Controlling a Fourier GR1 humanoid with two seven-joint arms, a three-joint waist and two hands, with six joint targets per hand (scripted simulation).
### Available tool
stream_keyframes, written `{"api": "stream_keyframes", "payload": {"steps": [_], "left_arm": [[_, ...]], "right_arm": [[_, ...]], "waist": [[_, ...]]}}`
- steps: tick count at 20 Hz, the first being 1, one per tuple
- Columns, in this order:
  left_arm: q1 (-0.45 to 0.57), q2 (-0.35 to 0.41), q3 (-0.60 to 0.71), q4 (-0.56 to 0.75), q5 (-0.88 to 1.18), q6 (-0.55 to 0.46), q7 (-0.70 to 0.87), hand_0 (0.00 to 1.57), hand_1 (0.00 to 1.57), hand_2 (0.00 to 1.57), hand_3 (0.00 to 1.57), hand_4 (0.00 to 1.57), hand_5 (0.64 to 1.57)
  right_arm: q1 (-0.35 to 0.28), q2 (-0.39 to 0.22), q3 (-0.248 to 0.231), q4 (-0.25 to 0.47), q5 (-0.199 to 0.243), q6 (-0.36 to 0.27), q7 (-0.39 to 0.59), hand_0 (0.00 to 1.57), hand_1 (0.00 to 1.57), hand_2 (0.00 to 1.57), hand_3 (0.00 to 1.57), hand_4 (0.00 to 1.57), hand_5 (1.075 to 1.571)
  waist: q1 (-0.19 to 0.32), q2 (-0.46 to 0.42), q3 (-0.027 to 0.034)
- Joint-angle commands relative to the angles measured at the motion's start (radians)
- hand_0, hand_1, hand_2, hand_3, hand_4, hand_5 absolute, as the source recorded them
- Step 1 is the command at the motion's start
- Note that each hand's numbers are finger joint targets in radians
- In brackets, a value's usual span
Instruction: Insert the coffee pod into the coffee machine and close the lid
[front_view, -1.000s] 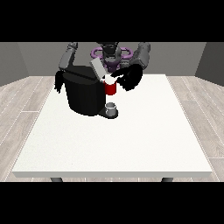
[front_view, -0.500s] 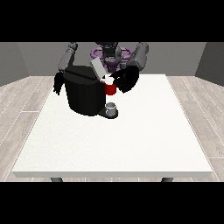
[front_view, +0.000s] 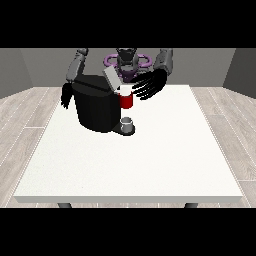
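Note:
The black coffee machine stands on the far left part of the white table, with its grey lid tilted up. A red thing at the machine shows under the lid at the machine's right side. Below it a small grey thing stands on the machine's base. The hand at the view's right hovers just right of the lid and the red thing, fingers spread and straight, holding nothing. The hand at the view's left hangs by the machine's left side with its fingers pointing down.
The robot's torso rises behind the machine at the table's far edge. The table's white top stretches towards the camera and to the right of the machine.
The hand at the view's right has lifted a little and shifted slightly right, away from the red thing. The hand at the view's left and the machine look unchanged.

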Motion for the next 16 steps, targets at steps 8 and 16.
{"api": "stream_keyframes", "payload": {"steps": [8, 16], "left_arm": [[0.451, -0.190, 0.041, -0.047, 0.177, -0.050, -0.235, 0.00, 0.00, 0.00, 0.00, 0.21, 1.571], [0.761, -0.134, 0.075, 0.002, 0.216, -0.136, -0.316, 0.00, 0.00, 0.00, 0.00, 0.28, 1.571]], "right_arm": [[0.230, 0.007, -0.013, 0.046, -0.005, 0.037, -0.085, 0.00, 0.00, 0.00, 0.00, 0.23, 1.571], [0.328, 0.142, 0.200, -0.183, 0.130, -0.041, 0.033, 0.00, 0.00, 0.00, 0.00, 0.00, 1.571]], "waist": [[0.140, -0.273, -0.0022], [0.085, -0.511, -0.0041]]}}
